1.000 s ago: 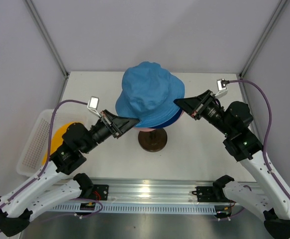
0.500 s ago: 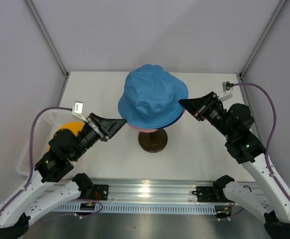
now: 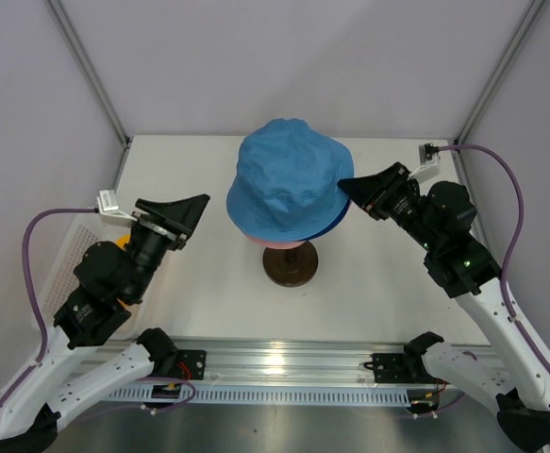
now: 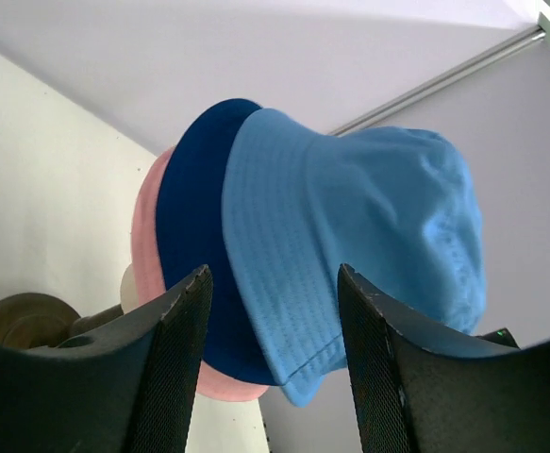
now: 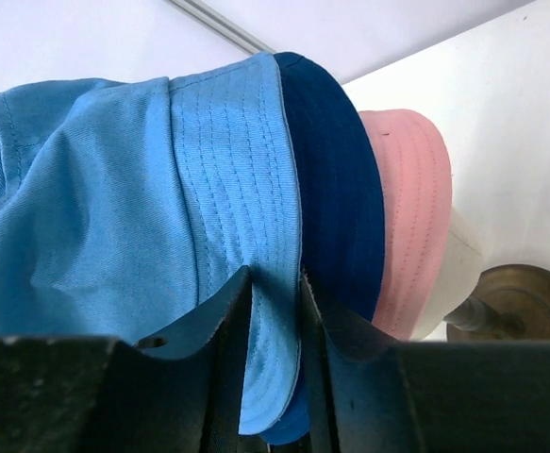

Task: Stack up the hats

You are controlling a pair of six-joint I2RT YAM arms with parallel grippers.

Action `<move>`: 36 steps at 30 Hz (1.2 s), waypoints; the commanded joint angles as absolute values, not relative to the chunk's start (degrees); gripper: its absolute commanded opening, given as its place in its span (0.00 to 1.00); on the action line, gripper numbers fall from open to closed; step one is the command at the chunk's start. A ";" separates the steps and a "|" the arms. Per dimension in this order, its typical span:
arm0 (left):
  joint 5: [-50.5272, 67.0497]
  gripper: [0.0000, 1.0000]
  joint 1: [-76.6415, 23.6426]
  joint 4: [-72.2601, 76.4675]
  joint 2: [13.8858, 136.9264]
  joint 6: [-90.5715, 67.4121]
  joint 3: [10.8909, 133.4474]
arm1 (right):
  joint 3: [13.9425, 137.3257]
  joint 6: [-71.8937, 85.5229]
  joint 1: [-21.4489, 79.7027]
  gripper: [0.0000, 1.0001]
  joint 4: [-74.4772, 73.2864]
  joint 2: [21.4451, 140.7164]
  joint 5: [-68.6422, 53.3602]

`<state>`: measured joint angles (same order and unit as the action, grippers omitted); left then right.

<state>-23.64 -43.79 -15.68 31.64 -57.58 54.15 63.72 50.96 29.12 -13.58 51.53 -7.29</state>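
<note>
A light blue hat sits on top of a navy hat and a pink hat, all on the cream mannequin head. My left gripper stands open and empty, a short gap left of the stack, and frames the brims. My right gripper is at the stack's right side. Its jaws stand slightly apart, with the light blue brim between them. A sliver of a yellow-orange hat shows behind my left arm.
The mannequin's dark round base stands at the table's middle. A white basket sits at the left edge, under my left arm. Grey walls and metal frame posts enclose the table.
My left gripper let go of the light blue brim, opened partway and drew back to the left. My right jaws parted on the brim. The light blue hat settled lower onto the stack.
</note>
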 commanded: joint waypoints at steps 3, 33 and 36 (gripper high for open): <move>-21.63 0.58 -42.02 -11.27 32.43 -64.41 50.37 | 66.53 49.39 29.27 0.31 -13.36 50.54 -4.40; -2.46 0.01 -32.43 -2.37 45.00 -76.90 48.69 | 70.14 51.07 26.63 0.42 -6.16 58.89 -2.73; -2.46 0.01 -31.47 -2.37 45.44 -76.82 48.43 | 69.61 51.33 26.11 0.24 -4.84 58.80 -2.64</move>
